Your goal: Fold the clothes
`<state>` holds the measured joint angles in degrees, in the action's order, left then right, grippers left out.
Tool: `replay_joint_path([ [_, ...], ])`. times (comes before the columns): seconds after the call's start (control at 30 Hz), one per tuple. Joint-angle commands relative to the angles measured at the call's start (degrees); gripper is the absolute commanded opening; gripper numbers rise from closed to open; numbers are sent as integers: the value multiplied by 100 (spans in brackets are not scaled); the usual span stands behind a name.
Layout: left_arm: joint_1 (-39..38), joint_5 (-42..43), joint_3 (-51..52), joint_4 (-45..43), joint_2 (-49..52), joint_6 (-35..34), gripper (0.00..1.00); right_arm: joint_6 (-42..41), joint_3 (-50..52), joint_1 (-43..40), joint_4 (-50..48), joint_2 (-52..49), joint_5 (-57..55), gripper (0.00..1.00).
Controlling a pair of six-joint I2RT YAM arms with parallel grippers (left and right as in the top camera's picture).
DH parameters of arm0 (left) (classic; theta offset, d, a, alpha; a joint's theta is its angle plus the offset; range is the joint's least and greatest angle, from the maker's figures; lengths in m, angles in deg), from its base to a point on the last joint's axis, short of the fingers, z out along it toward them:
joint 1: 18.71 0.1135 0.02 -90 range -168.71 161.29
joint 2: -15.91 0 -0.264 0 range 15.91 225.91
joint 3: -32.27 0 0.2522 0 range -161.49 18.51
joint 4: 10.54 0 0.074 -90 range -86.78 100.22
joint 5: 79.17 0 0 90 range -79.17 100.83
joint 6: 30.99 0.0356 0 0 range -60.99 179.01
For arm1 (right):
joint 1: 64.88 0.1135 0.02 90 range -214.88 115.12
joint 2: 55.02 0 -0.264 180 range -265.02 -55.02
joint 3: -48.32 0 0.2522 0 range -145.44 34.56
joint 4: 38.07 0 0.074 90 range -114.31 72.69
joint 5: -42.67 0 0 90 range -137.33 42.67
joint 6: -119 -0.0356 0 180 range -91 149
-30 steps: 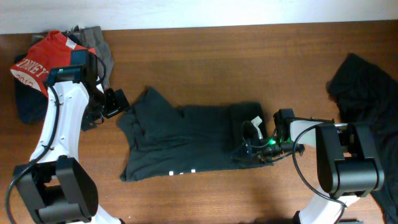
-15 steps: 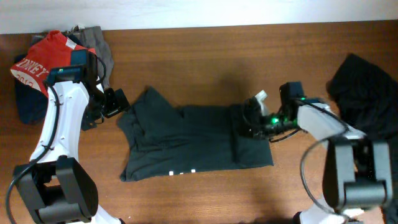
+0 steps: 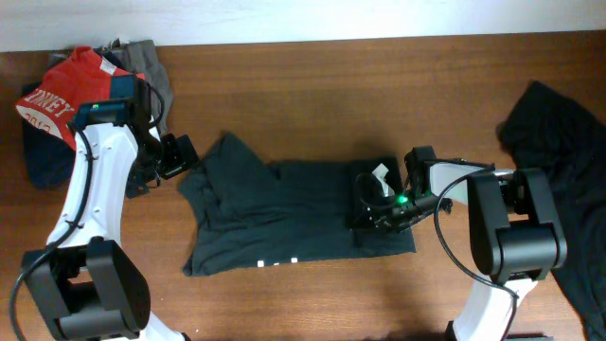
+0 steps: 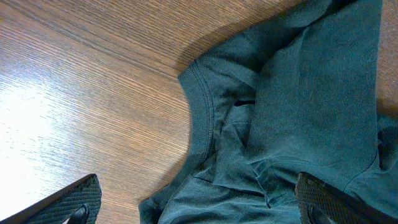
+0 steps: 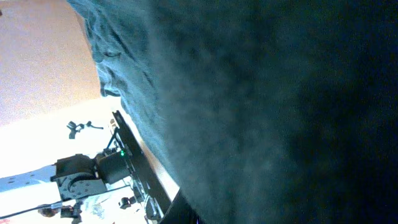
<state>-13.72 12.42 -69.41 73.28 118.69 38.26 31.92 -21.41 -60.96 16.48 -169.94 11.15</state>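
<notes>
One dark T-shirt (image 3: 284, 213) lies under the right end effector (image 3: 379, 194).

right jaws: state hidden | dark shirt (image 5: 249, 112): blurred close-up | black garment (image 3: 559, 133): cropped at edge

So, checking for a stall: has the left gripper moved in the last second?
No. The left gripper sits where it was, between the red garment and the shirt.
</notes>
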Motion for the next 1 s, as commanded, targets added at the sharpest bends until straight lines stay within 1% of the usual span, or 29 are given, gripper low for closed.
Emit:
replay_joint_path([
  [0.0,-13,42,-9,4,-122,-39,99,-22,-468,46,195,841,-28,4],
  [0.03,-13,42,-9,4,-122,-39,99,-22,-592,46,245,1003,-31,4],
  [0.07,-13,42,-9,-2,-122,-39,99,-28,-841,46,343,1276,-120,9],
  [0.1,-13,44,-9,-15,-122,-39,99,-46,-1045,46,444,1438,-286,26],
  [0.13,-13,44,-9,-42,-122,-39,99,-46,-1169,46,490,1512,-380,38],
  [0.17,-13,44,-7,-66,-122,-39,99,-44,-1331,46,503,1580,-527,54],
  [0.23,-13,46,-9,-114,-122,-37,99,-42,-1534,46,485,1593,-855,71],
  [0.27,-13,57,-7,-131,-122,-37,99,-42,-1565,46,426,1585,-1016,74],
  [0.3,-24,83,-7,-162,-116,-37,99,-42,-1567,46,319,1582,-1147,74],
  [0.4,-57,87,-7,-227,-90,-39,99,-44,-1567,50,70,1419,-1113,68],
  [0.47,-116,85,-4,-229,-39,-39,99,-42,-1567,52,52,1141,-1071,59],
  [0.5,-127,85,-2,-227,-22,-39,99,-42,-1567,52,50,1036,-1038,50],
  [0.57,-188,85,4,-210,44,-39,99,-39,-1565,52,-59,595,-634,23],
  [0.6,-240,85,9,-210,131,-39,99,-37,-1565,52,-162,223,-173,4],
  [0.67,-284,83,20,-188,214,-39,99,-37,-1565,52,-223,-55,232,4],
  [0.7,-304,85,24,-162,249,-39,99,-37,-1565,52,-280,-356,562,4],
  [0.77,-326,85,57,-120,299,-37,99,-37,-1565,52,-358,-719,824,4],
  [0.9,-326,105,90,-52,330,15,99,-26,-1565,50,-365,-1217,881,4],
  [0.97,-334,334,90,-90,330,284,99,-20,-1574,50,-354,-1172,885,4],
])
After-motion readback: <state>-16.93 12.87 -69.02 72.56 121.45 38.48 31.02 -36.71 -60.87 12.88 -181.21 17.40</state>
